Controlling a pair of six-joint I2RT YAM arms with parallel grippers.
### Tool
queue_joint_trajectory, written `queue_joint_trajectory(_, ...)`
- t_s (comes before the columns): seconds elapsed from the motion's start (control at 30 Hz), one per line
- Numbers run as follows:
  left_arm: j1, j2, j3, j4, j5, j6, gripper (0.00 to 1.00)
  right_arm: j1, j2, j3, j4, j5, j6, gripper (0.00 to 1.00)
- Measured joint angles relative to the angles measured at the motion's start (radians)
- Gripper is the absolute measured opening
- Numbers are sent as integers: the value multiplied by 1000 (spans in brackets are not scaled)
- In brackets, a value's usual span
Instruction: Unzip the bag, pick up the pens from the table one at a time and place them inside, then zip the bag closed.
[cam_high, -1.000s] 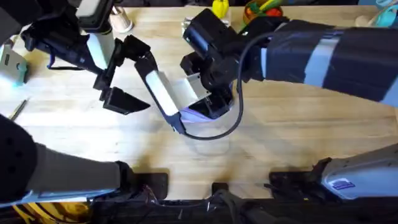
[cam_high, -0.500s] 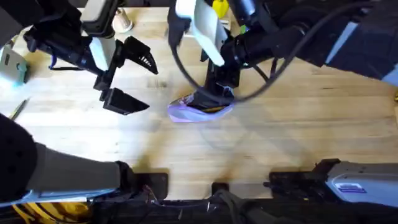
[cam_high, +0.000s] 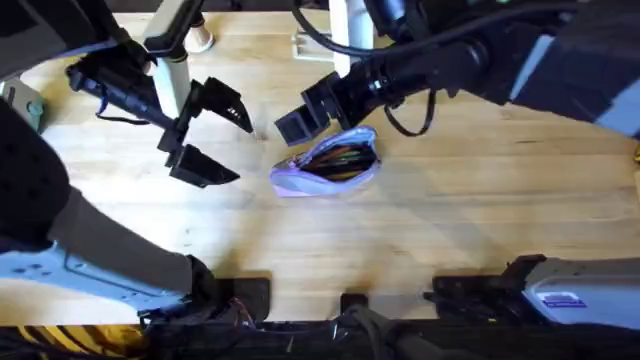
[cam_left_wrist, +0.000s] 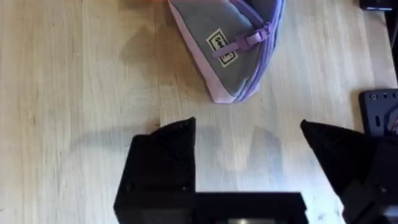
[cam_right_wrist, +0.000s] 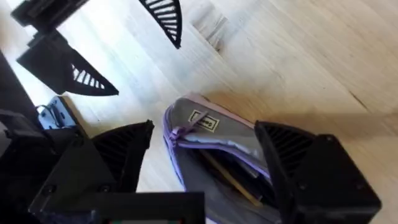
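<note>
Bag: lies on the desk, just below the right pincer, to the right of the left pincer; long axis runs left to right, slightly tilted.
Zipper: open along the top; pens lie lengthwise inside.
Left pincer: spread wide, holding nothing, apart from the bag.
Right pincer: spread, holding nothing, over the bag's left end.
Left wrist view: the pouch's grey end panel with a small label.
Right wrist view: the open mouth, a dark pen inside.
</note>
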Motion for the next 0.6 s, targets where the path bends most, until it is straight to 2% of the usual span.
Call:
queue_joint_trajectory(0.37,0,134,0,19,9,21,995,1,172,0,39,-174,121,997)
queue_joint_trajectory(0.6,0,163,-1,22,11,21,995,8,192,0,32,-206,136,998)
